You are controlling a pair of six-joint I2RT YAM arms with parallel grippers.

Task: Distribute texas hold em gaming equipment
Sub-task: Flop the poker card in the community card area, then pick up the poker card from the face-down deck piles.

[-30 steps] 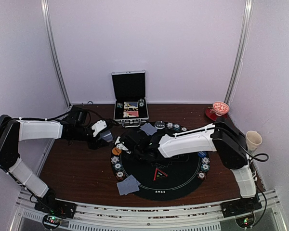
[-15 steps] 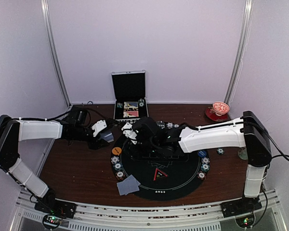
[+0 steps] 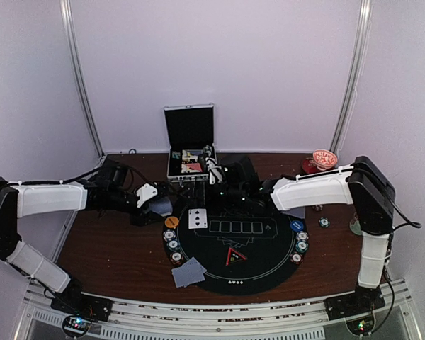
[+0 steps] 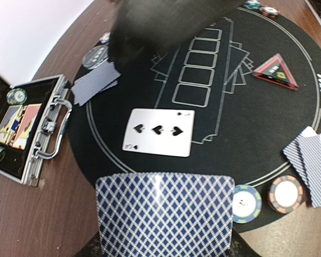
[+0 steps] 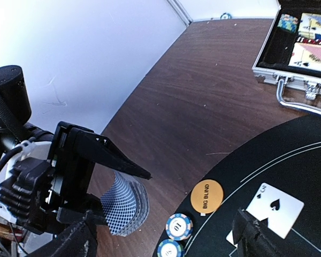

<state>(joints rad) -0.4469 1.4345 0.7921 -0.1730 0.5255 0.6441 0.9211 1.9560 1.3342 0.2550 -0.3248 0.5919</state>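
My left gripper is part open, gripping a fanned deck of blue-backed playing cards, held just off the left edge of the round black mat. A face-up three of spades lies on the mat's left part. My right gripper hangs open and holds nothing, above the mat's far-left edge near the silver case. In the right wrist view an orange BIG BLIND button and two blue chips sit at the mat's rim, beside the held deck.
Face-down cards lie at the mat's near left and more near the case. Chips line the mat's right rim, and one chip is on the wood. A red triangle marker sits mid-mat. A red bowl stands far right.
My right gripper has opened and drawn back from the mat's left edge toward the case, and a face-up three of spades now lies there. The left gripper shifted slightly right, still holding the deck.
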